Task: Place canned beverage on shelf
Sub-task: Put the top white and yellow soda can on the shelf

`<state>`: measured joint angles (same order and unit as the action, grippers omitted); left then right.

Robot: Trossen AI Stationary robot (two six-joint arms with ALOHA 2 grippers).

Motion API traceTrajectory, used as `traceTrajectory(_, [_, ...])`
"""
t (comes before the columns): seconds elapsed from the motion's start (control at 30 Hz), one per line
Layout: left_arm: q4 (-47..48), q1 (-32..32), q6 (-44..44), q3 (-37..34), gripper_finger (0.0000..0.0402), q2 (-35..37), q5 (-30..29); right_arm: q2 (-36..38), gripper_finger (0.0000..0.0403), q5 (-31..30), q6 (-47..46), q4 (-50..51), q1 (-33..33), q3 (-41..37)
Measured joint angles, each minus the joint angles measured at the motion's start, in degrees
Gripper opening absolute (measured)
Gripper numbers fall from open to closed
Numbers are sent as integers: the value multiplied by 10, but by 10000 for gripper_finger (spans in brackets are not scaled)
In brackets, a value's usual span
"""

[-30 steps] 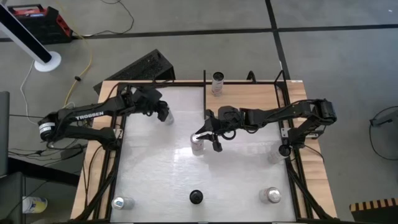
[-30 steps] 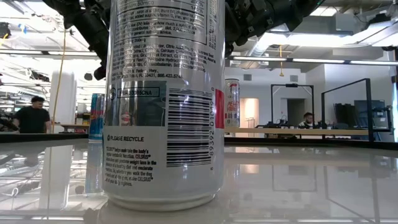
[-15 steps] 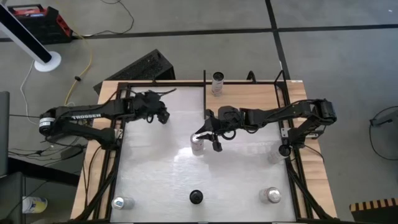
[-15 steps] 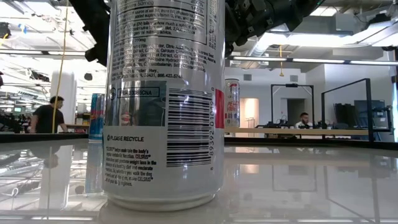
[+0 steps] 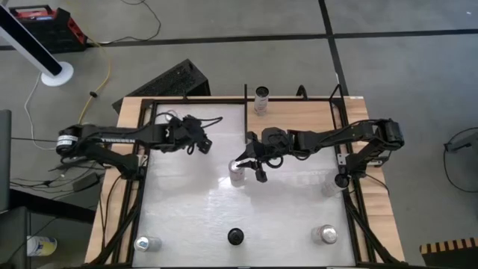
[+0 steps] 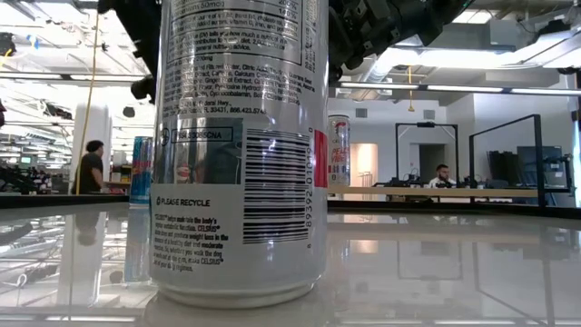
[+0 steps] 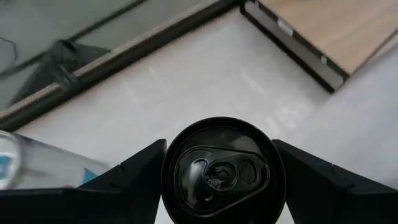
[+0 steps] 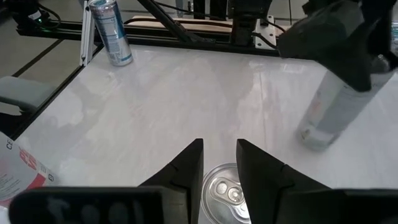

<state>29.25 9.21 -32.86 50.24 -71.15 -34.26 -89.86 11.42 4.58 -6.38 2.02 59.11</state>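
My left gripper (image 5: pixel 202 143) is shut on a pale canned beverage with a black top (image 7: pixel 214 171), over the far left part of the white tabletop. The right wrist view shows this can (image 8: pixel 329 106) tilted under that gripper. The shelf (image 5: pixel 299 113), a light-wood panel with black rods, lies along the far edge, and another can (image 5: pixel 261 97) stands on it. My right gripper (image 5: pixel 256 170) hangs near mid-table just above a silver-topped can (image 8: pixel 229 190). Its fingers are a narrow gap apart and hold nothing. My left gripper pinches the can between its two fingers (image 7: pixel 134 180), on opposite sides just below the top rim (image 7: pixel 166 177). The fingers slant down from the table's left. The can is tilted below them. Whether its lower end (image 8: pixel 314 138) touches the table I cannot tell.
Cans stand at the near left corner (image 5: pixel 147 243) and the near right (image 5: pixel 324 235). A black-topped one (image 5: pixel 236 237) stands at the near middle. A large silver can (image 6: pixel 241 154) fills the low view. Black frame rods (image 5: pixel 246 112) edge the tabletop.
My left gripper has gone a little toward the table's right and near edges with the can, and it has turned as its arm swung round to lie more level across the table from the left. My right arm has kept still.
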Motion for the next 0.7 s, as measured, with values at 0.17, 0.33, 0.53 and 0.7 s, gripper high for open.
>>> traceTrajectory(0.17, [-34,16,34,1,259,-17,44,0,120,0,0,0,0,0])
traceTrajectory(0.33, [-62,28,72,1,272,-19,83,0,120,0,0,2,0,0])
traceTrajectory(0.53, [-70,39,83,1,275,-19,111,0,120,0,0,2,0,0])
traceTrajectory(0.7, [-55,43,94,17,275,-20,118,0,120,0,0,2,0,0])
